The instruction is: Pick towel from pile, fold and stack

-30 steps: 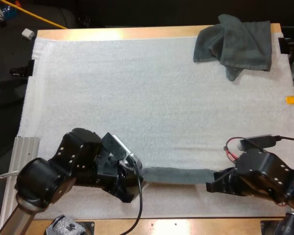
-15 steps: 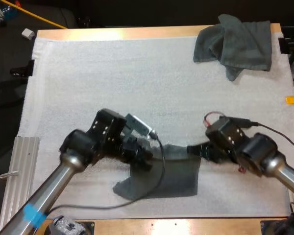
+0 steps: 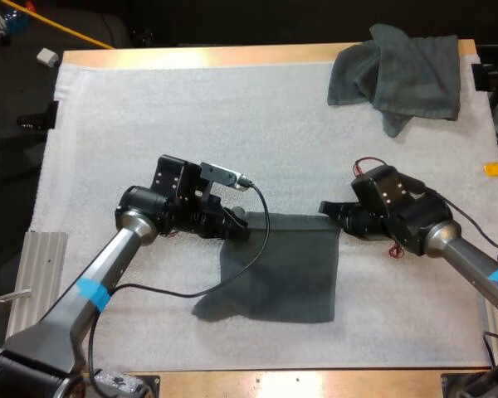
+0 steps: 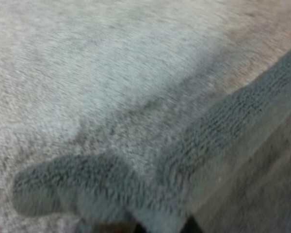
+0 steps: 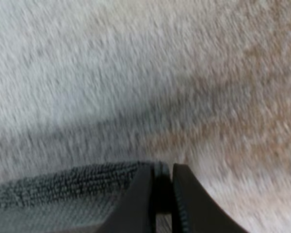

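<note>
you have a dark grey-green towel (image 3: 282, 265) spread on the white mat (image 3: 191, 108), in the near half and a little right of centre. its far edge runs straight between your two grippers, and the rest lies toward the near side, with the near left corner skewed outward.

your left gripper (image 3: 236, 225) is clamped on the towel's far left corner. in the left wrist view the towel's thick edge (image 4: 199, 160) bunches over right at the fingers, with the mat's fuzzy weave (image 4: 87, 58) beyond it.

your right gripper (image 3: 330, 209) is pinched on the far right corner. the right wrist view shows its two black fingers (image 5: 136, 204) pressing on the towel's edge (image 5: 63, 187) from both sides, low over the mat.

the crumpled towel (image 3: 402, 75) sits at the mat's far right corner, well apart from both grippers, and one tip of it hangs toward the near side.

the mat covers almost all of the wooden table (image 3: 199, 56), so that wood shows as a strip along the far side and another along the near side. a ribbed metal rail (image 3: 41, 257) lies along the mat's left edge, near your left arm. beyond the far left corner, in the dark, lie a yellow rod (image 3: 58, 25) and a small white block (image 3: 47, 56).
</note>
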Tool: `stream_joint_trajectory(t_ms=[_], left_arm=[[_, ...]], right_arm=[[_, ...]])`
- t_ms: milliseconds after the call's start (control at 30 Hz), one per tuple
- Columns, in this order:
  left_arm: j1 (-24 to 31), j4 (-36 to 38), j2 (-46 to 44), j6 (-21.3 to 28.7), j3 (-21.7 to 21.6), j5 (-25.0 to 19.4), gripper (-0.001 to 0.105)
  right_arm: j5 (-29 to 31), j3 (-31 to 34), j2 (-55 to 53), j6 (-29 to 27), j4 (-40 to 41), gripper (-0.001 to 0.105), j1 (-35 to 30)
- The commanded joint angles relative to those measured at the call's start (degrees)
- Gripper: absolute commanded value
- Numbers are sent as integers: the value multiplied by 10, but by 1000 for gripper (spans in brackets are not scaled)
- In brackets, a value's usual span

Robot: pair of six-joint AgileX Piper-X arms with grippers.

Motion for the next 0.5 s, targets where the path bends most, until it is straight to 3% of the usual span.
stream_joint_trajectory(t_ms=[0,300,367,467], left_arm=[[23,-27,28,0,-2,-6,0],[43,-78,33,-15,-2,15,3],[48,-86,35,-21,-2,16,15],[53,-99,33,-35,-2,17,38]], right_arm=[[12,-6,13,14,-19,0,-21],[-2,-5,18,44,-92,1,-26],[-6,-5,20,50,-109,5,-28],[-18,-5,23,62,-135,27,-30]])
